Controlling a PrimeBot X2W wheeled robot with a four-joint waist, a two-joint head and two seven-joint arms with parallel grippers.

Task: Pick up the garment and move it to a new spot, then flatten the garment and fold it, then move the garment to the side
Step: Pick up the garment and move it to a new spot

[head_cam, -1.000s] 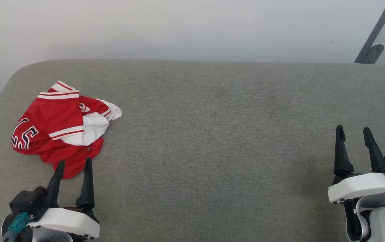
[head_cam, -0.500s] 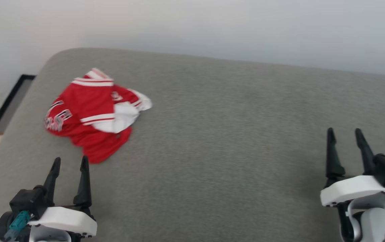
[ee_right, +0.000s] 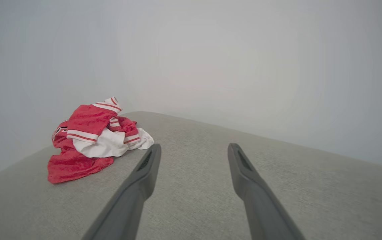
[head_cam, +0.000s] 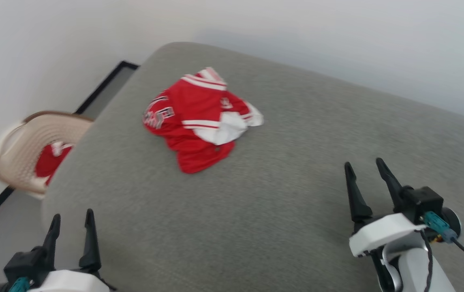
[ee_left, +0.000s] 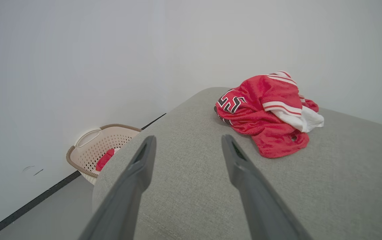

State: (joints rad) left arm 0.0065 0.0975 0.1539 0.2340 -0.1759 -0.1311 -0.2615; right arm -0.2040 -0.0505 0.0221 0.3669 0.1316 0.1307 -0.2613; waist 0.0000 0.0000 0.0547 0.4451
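Both grippers hold nothing, fingers spread wide: the left gripper (head_cam: 73, 215) hangs over the near left corner of the grey upholstered surface (head_cam: 288, 211), and the right gripper (head_cam: 363, 163) is at the near right. The red jersey (head_cam: 199, 121) lies crumpled near the far left end, well apart from both. A beige laundry basket (head_cam: 21, 150) on the floor beside that end holds red cloth (head_cam: 49, 162).

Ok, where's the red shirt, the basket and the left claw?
red shirt (head_cam: 193, 107), head view, red top panel.
basket (ee_left: 107, 143), left wrist view, holed inner wall.
left claw (head_cam: 73, 215), head view, midway between fingertips.
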